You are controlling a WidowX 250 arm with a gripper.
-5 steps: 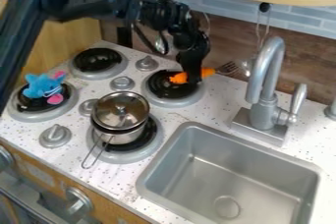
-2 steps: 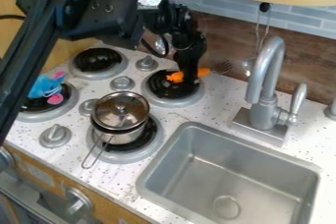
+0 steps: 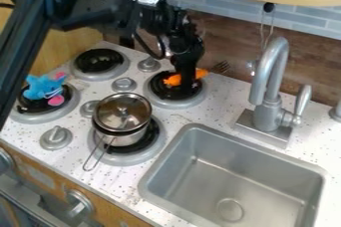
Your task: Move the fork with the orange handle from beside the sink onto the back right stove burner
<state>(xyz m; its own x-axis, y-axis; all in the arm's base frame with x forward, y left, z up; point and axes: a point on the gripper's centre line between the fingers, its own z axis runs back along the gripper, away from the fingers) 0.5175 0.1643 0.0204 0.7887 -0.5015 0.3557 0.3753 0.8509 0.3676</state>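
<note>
The black pincer [image 3: 185,85] is shut on the orange handle of a fork [image 3: 199,74]. Orange pokes out on both sides of it. The fork is over the back burner [image 3: 174,103] that is closest to the sink, near the back edge of the bench [image 3: 190,116]. Its prongs point at the brown wall [image 3: 233,52]. I can't tell if the fork touches the burner.

A shiny pot [image 3: 126,138] sits on the front burner [image 3: 126,159] near the sink, close to the front edge of the bench. It has a see-through lid [image 3: 120,109] on top, and its long wire handle sticks out toward the front edge. A blue toy [image 3: 44,87] with pink bits lies on the other front burner [image 3: 40,118], by the bench's front corner far from the sink. The last burner [image 3: 100,76] is in the back corner, by the yellow wood wall [image 3: 63,42]. Gray knobs [image 3: 56,137] are dotted between the burners.

The big gray sink [image 3: 220,181] is set into the bench, and a tall bent tap [image 3: 267,114] stands behind it, near the back edge.
</note>
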